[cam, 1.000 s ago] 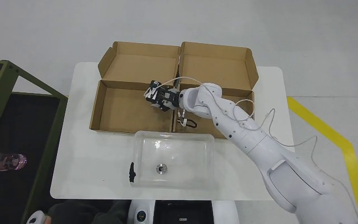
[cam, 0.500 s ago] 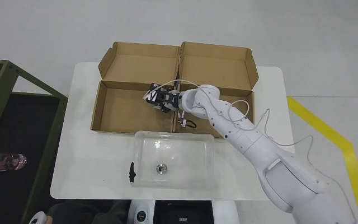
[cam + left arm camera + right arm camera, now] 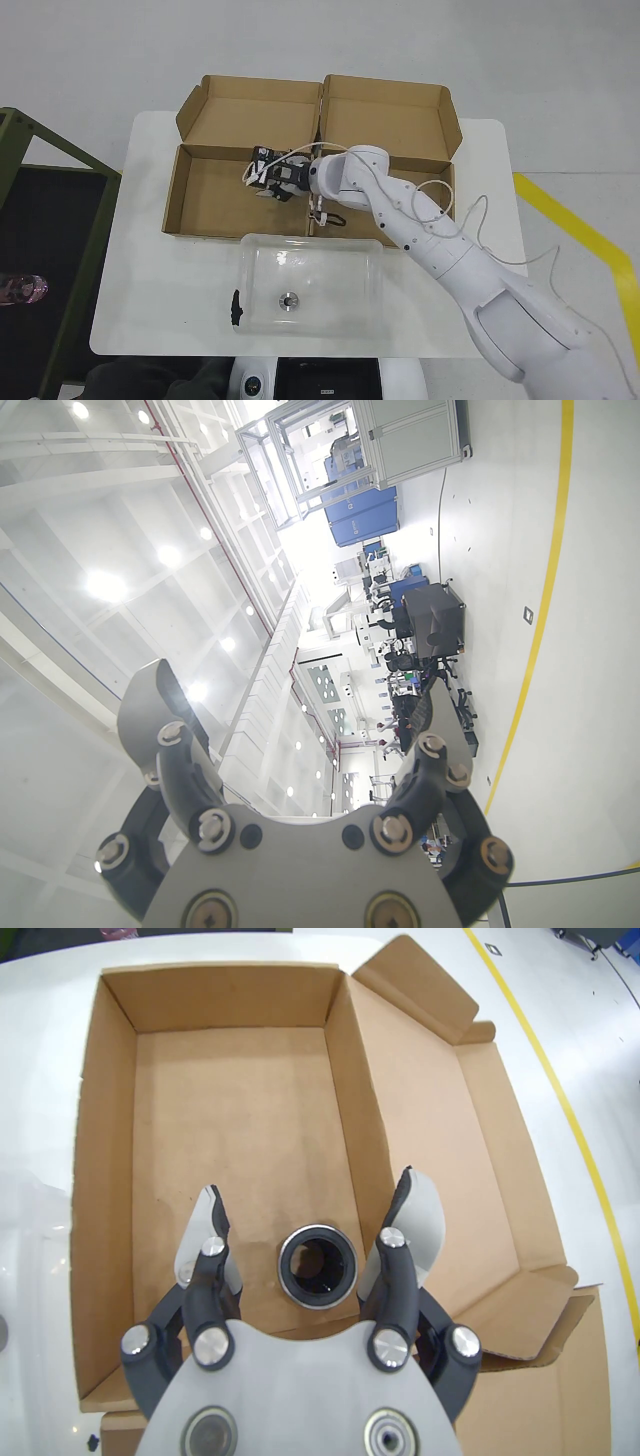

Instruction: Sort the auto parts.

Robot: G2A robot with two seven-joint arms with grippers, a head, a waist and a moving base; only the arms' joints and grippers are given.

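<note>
The right arm stretches from the near right across the table point(image 3: 150, 250) to the left cardboard box point(image 3: 205, 200), 1 of 2 open boxes standing side by side at the far half of the table. The right claw point(image 3: 311, 1183) hangs over the right part of that box, close to the wall it shares with the right cardboard box point(image 3: 430, 190). Its 2 fingers are spread wide and grasp nothing, so the claw is released. Below it a hollow black cylinder with a metal rim stands upright on the brown floor of the left box. It sits in the gap between the 2 fingers, nearer their roots than their tips, and appears to touch neither. In the top view the claw point(image 3: 258, 172) covers that spot.

A cable loop hangs from the right arm over the right box's near left corner. Just near of the 2 boxes stands a clear plastic tub point(image 3: 310, 245) with 1 small round metal part point(image 3: 289, 299) on its bottom. A small black piece point(image 3: 236, 308) lies on the table at the tub's left side.

The left claw point(image 3: 295, 677) points up toward the hall and its ceiling, with its fingers apart and nothing between them, so it too is released
</note>
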